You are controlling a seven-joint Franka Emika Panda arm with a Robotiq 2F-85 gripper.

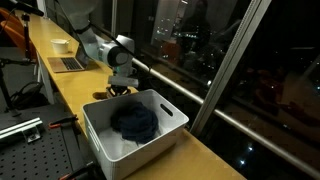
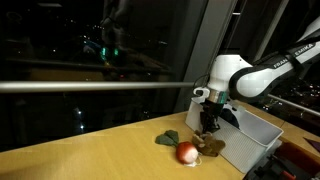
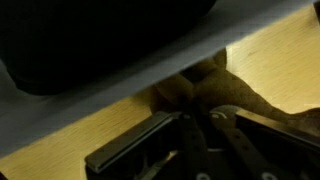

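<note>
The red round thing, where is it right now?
In an exterior view the red round thing lies on the wooden counter beside the brown lump under the gripper, picture-left of the white bin.

And here's the long wooden bench (image 1: 72, 92) running along the window, carrying a white plastic tub (image 1: 112, 148) at one end, a laptop (image 1: 68, 63) and white bowl (image 1: 60, 44) toward the other, and just beside the tub a red round fruit (image 2: 186, 152), a dark green piece (image 2: 168, 138) and a brown soft object (image 2: 212, 148).
</note>
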